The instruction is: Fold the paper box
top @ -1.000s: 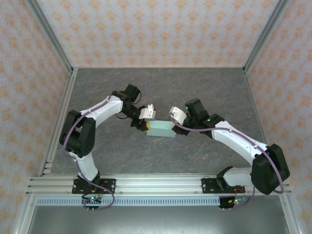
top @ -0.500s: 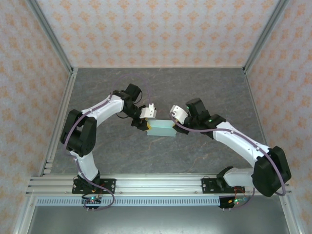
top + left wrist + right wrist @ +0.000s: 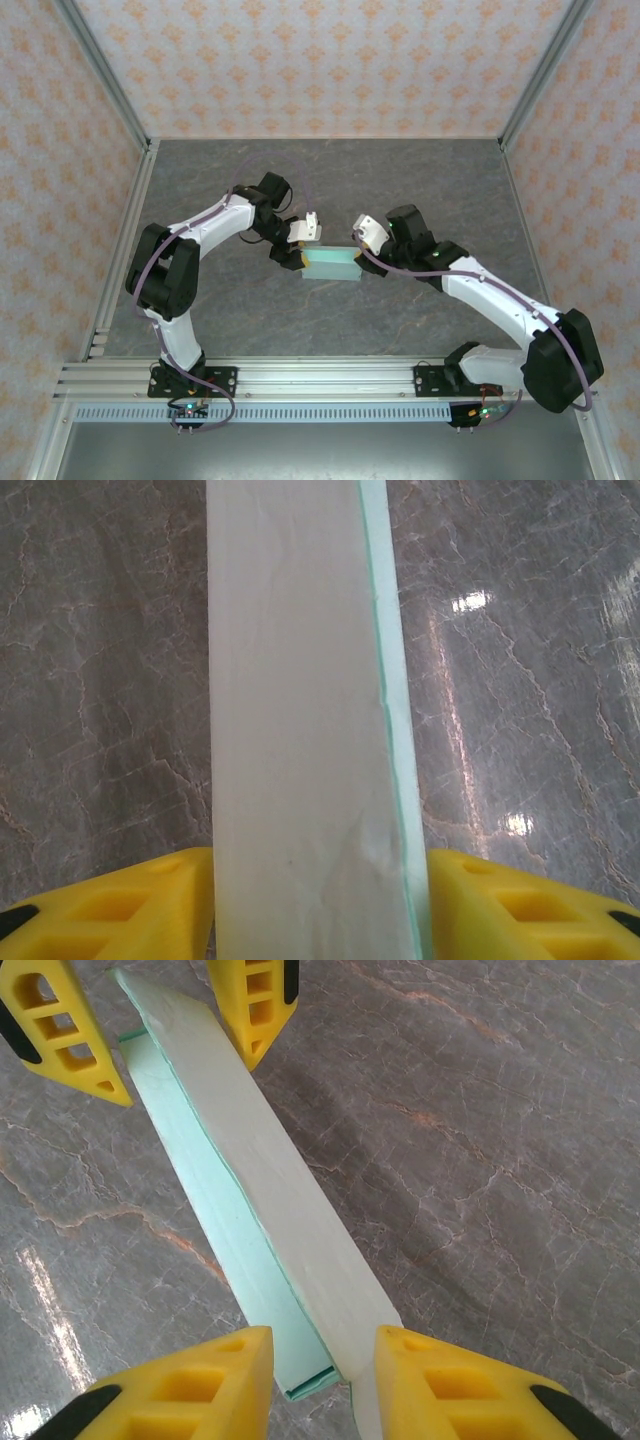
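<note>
Right arm's elbow has swung out toward the right wall since a second ago. The paper box [image 3: 330, 265] hasn't budged and the left gripper [image 3: 302, 254] has barely shifted. The box sits mid-table [image 3: 420, 180] between the two arms, long axis running left to right. The left gripper straddles its left end: in the left wrist view the yellow fingers [image 3: 120, 900] sit flush against both long sides, but I can't tell if they're clamping or only touching. The right gripper [image 3: 358, 260] is part open at the opposite end, one finger [image 3: 180, 1390] just short of the mint edge, the other by the pale panel. In the right wrist view the box runs from those fingers to the left gripper's at the far end.
</note>
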`<state>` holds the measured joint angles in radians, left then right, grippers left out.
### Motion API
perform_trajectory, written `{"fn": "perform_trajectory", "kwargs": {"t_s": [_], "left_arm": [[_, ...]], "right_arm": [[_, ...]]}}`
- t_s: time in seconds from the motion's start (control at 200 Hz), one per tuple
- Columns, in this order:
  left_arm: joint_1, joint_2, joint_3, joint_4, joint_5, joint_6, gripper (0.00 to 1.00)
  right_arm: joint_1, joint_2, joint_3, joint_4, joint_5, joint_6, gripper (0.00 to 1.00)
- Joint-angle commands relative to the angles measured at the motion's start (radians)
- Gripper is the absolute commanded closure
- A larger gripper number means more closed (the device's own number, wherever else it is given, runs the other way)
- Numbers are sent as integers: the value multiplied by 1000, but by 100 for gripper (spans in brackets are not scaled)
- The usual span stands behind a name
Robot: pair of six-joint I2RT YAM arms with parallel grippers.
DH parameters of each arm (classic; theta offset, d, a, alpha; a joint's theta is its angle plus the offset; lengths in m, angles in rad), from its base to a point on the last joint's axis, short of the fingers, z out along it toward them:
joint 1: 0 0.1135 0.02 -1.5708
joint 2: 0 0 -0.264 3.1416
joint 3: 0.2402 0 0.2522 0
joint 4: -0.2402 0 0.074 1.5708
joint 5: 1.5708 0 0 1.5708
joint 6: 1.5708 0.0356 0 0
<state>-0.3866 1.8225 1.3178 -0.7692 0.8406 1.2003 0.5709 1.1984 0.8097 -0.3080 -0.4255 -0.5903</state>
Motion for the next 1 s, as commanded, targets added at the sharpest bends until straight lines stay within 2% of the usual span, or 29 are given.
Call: {"fn": "perform_trajectory", "kwargs": {"t_s": [0.0, 0.155, 0.31, 0.595, 0.996], "left_arm": [[-4, -7, 8, 10, -27, -22, 44], [-4, -7, 7, 17, -42, -37, 52], [-6, 2, 12, 17, -48, -48, 58], [-9, -5, 11, 22, -60, -63, 62], [-15, -2, 12, 20, -69, -62, 63]], "right_arm": [[0, -43, -18, 25, 12, 18, 67], [0, -87, -52, 49, 27, 24, 63], [-1, -88, -77, 52, 45, 35, 63], [-2, -65, -107, 103, 82, 41, 64], [-18, -20, -57, 95, 108, 14, 68]]}}
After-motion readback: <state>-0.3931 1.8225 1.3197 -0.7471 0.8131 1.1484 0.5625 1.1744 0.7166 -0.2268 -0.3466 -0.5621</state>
